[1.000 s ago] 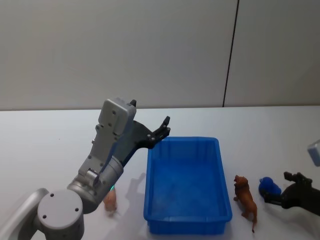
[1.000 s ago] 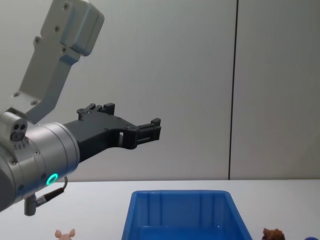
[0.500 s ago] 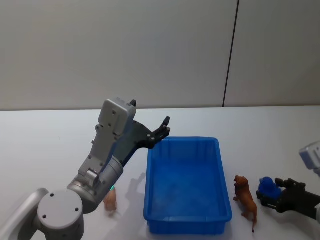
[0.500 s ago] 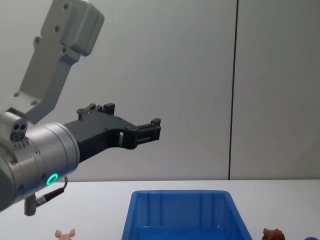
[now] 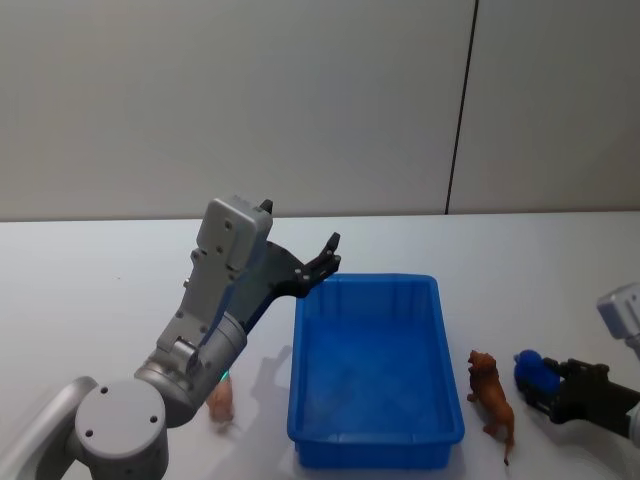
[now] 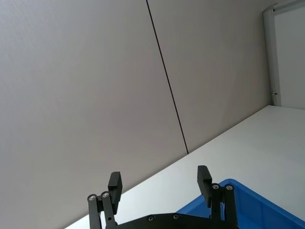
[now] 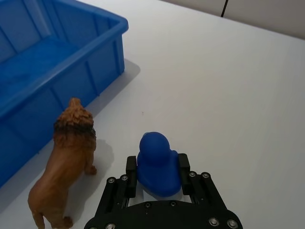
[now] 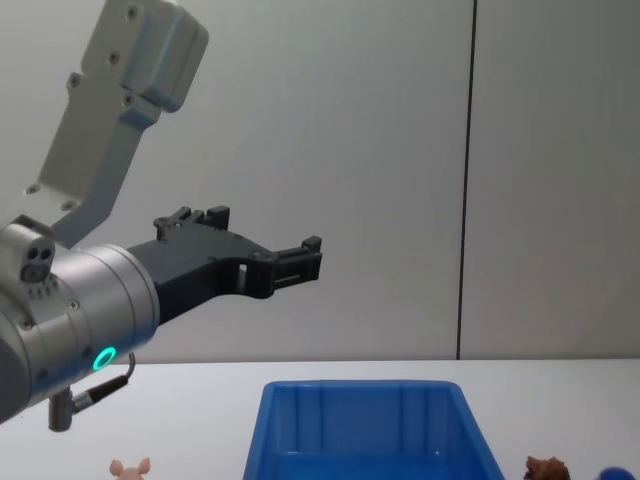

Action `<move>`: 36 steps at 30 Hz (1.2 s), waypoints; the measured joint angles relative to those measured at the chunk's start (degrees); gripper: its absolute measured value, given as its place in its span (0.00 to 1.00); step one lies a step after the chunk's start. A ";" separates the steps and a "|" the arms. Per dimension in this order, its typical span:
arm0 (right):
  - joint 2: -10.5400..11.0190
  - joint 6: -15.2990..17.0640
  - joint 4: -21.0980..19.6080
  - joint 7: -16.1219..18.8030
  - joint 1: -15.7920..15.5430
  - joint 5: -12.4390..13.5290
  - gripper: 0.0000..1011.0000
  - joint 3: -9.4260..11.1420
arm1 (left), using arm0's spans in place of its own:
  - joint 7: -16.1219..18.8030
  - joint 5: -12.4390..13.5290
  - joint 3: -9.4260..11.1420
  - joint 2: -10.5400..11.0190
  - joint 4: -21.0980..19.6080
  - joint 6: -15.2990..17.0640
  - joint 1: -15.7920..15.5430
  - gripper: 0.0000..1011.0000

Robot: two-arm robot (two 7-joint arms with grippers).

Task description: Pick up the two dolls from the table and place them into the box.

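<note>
Since a second earlier, the right gripper (image 5: 550, 388) had closed in on a small blue rounded object (image 7: 156, 160); its jaws sat narrow, pressed against that object's sides; the left arm had not moved. The left gripper (image 5: 331, 252) hung raised above the far left corner of the box (image 5: 370, 452), jaws spread wide and holding nothing. The brown doll stood on the table (image 5: 100, 280) just beside the box's right wall, between the box and the right gripper, apart from both; the pink doll (image 5: 221, 403) stood on the table left of the box, partly hidden behind the left arm. The blue box held neither doll; as far as could be judged, no part of the task was done, and both dolls remained to be picked up and placed inside.
</note>
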 joint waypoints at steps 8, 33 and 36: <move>0.07 -2.45 -1.78 -1.55 -0.36 1.24 0.45 0.21 | 0.00 0.00 0.00 0.00 0.00 0.00 0.00 0.99; -3.46 -4.57 -8.97 2.78 4.08 2.85 0.29 -2.04 | 0.00 0.00 0.00 0.00 0.00 0.00 0.00 0.99; -4.13 -3.96 -8.94 3.58 4.57 2.58 0.27 -2.78 | 0.00 0.00 0.00 0.00 0.00 0.00 0.00 0.99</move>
